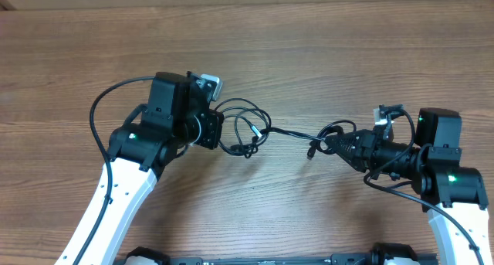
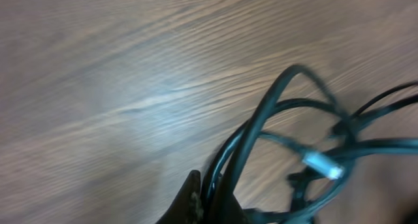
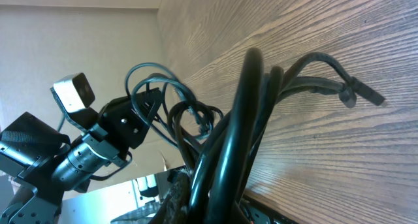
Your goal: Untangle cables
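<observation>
The cables (image 1: 255,130) are thin black cords stretched over the wooden table between my two grippers, with loose loops and a metal-tipped plug near the left end. My left gripper (image 1: 218,130) is shut on the looped end; in the left wrist view the cords (image 2: 261,129) run out from between its fingertips (image 2: 208,198), with a silver plug tip (image 2: 321,164) beyond. My right gripper (image 1: 333,141) is shut on the other end, where a plug (image 1: 312,151) hangs. In the right wrist view the cords (image 3: 241,119) pass through its jaws (image 3: 209,191) toward the left arm.
The wooden table (image 1: 324,56) stretches behind and around the cables. The left arm's thicker black wiring (image 1: 96,114) loops out to the left. The right arm's wiring (image 1: 401,189) curls near its wrist. The table's front edge carries the arm bases.
</observation>
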{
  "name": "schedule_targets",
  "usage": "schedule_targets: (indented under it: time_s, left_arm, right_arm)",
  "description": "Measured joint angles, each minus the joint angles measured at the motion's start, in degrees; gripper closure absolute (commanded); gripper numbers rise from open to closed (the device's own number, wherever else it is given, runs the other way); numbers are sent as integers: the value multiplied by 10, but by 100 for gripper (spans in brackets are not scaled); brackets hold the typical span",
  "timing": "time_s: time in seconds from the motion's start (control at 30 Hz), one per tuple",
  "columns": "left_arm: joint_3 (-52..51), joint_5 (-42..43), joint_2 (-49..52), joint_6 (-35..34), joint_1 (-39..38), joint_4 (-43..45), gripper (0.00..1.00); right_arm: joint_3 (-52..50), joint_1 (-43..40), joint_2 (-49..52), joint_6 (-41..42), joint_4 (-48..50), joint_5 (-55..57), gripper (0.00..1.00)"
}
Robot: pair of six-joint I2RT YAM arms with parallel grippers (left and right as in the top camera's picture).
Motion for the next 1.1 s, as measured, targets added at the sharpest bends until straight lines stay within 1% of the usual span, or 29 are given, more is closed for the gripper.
schedule_targets:
  time_s: [0.03,0.13,0.17,0.2,0.23,0.33,0.37,0.4,0.47,0.53,0.6,0.67,0.8,0.87,1.0,1.1]
  left_arm:
    - [0,-24,0,50,0,-4,96]
    - [0,-84,0,84,0,-4,96]
    - [0,-103,0,91,0,-4,94]
    - [0,-114,0,95,0,-4,83]
    - [0,-130,0,97,0,-4,57]
    - [0,-167,0,86,0,-9,2]
    - [0,-170,0,70,4,-11,0]
    - [0,-162,0,60,6,-11,0]
    - [0,-121,0,43,9,-14,0]
    - [0,-43,0,28,11,-25,0]
    - [0,22,0,26,11,-35,0]
    - [0,112,0,32,11,-35,0]
    - [0,286,0,36,11,8,0]
    - [0,374,0,36,11,46,0]
    - [0,435,0,36,11,90,0]
    - [0,448,0,36,10,126,0]
  right_arm:
    - [0,0,0,0,0,0,96]
    - [0,0,0,0,-1,0,96]
    - [0,0,0,0,-1,0,96]
    - [0,0,0,0,-1,0,96]
    - [0,0,0,0,-1,0,96]
    - [0,0,0,0,0,2,96]
    - [0,-1,0,0,2,4,96]
    - [0,-1,0,0,2,5,96]
    - [0,-1,0,0,2,9,96]
    - [0,-1,0,0,2,15,96]
    - [0,-2,0,0,2,19,96]
    - [0,-4,0,0,2,19,96]
    - [0,-4,0,0,1,27,96]
    - [0,-4,0,0,0,29,96]
    - [0,-4,0,0,-5,31,96]
    - [0,-4,0,0,-9,30,96]
